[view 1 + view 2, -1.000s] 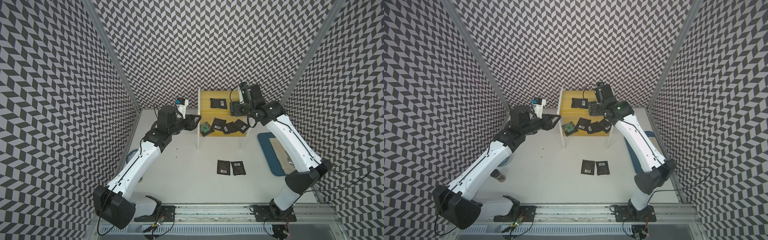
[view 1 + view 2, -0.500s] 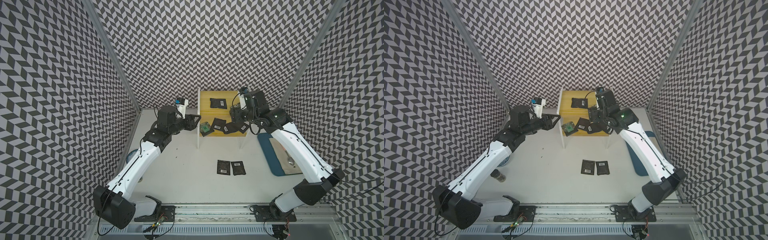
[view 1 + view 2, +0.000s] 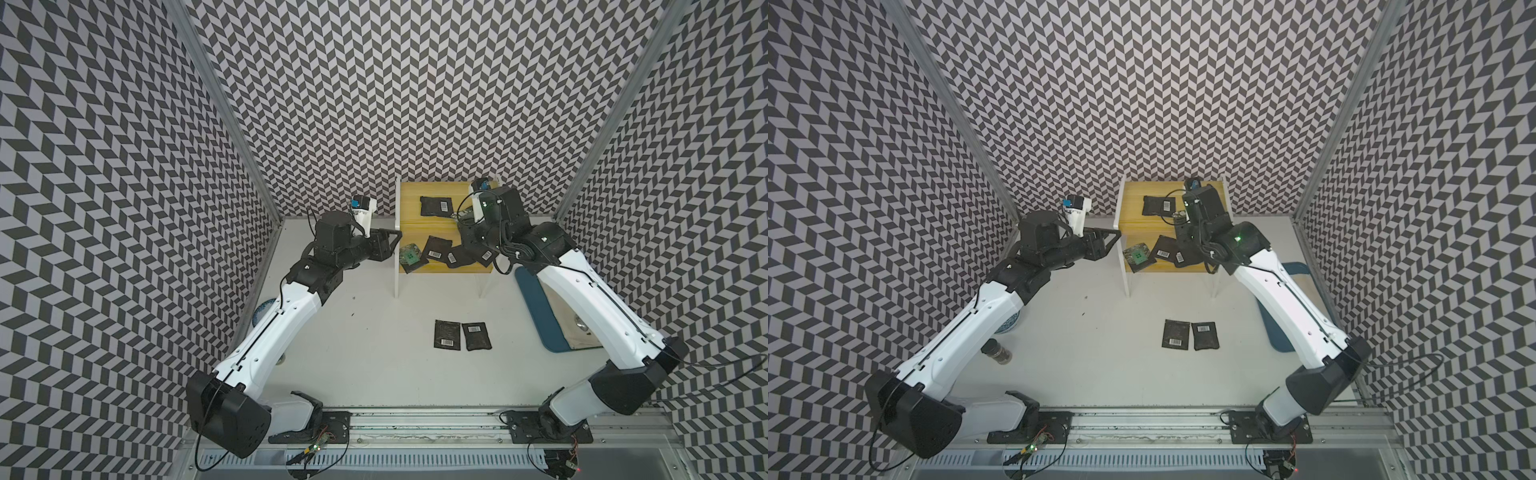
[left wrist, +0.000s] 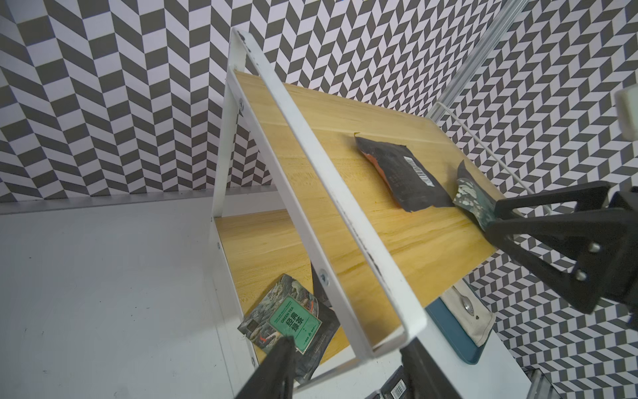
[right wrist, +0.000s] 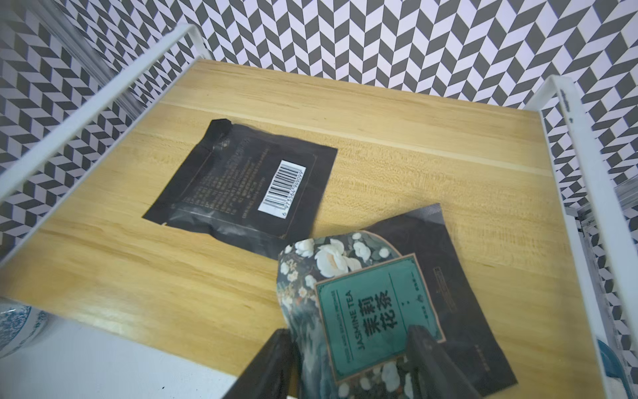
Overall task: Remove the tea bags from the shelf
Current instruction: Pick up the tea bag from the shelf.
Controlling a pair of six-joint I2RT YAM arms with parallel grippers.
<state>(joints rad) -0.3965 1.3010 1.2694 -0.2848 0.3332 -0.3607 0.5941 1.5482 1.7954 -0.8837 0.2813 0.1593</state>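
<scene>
The left arm is stretched low toward the two-tier yellow wooden shelf [image 3: 411, 217]. The left gripper [image 3: 397, 235] seems to be clamped on the shelf's white side panel [image 4: 310, 193], though the contact is partly hidden. On the lower board, a green-faced square tea bag [image 3: 410, 257] lies at the left end beside black barcode-labelled tea bags [image 3: 438, 249]. A single black tea bag [image 3: 435, 206] lies on the upper board. A pair of black tea bags [image 3: 448, 334] is seen on the white table [image 3: 374, 332] in front of the shelf. The right arm is bent over the shelf's right end. The right gripper [image 5: 348, 331] is closing on a floral jasmine tea bag [image 5: 331, 255], which is bowed between the fingers above the upper board. Since a second ago, the right jaws have been narrowed and the right elbow swung further from the shelf. The left arm is unchanged.
</scene>
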